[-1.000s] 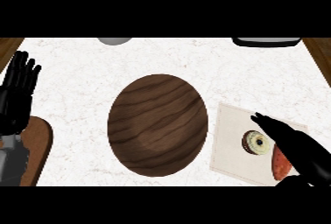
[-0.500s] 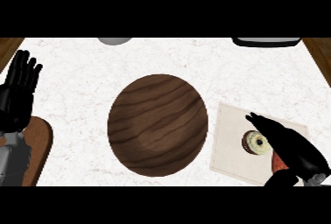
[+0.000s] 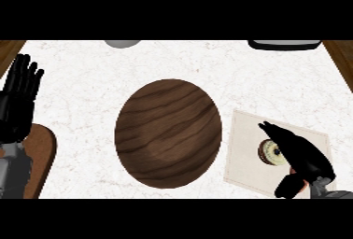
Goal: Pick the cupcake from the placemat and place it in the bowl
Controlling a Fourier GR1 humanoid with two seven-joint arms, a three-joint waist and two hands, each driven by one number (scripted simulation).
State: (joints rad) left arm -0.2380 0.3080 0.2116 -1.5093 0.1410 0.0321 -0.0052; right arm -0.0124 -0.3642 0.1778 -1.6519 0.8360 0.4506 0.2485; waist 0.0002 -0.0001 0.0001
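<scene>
Cupcake [image 3: 269, 152] position: on the placemat [image 3: 243, 158], right side of the worktop [image 3: 82, 93], roughly mid-mat, seen from above as a pale round top.

Right hand [image 3: 303, 156] sits over it and covers its right edge. The part that shows lies on the hand's left side, toward the bowl [image 3: 169, 135]. The hand's long axis runs from lower right to upper left in the head view, fingers pointing past the cupcake. Fingers look extended, not curled round it, and the thumb sits low near the mat's near edge. Contact with the cupcake: cannot tell from this angle. Reading: released, nothing grasped yet.

Bowl: wooden, oval, mid-worktop, just beside the placemat's left edge. Carry direction after the pick, as judged: leftward from the cupcake.

Left hand [image 3: 17, 105]: at the view's left edge, fingers straight up, resting. The bowl lies between it and the cupcake, so the right hand is plainly nearer.

Cupcake is round, so there is no axis to match. The grasp turns on getting fingers and thumb on opposite sides. Lift not yet done.
</scene>
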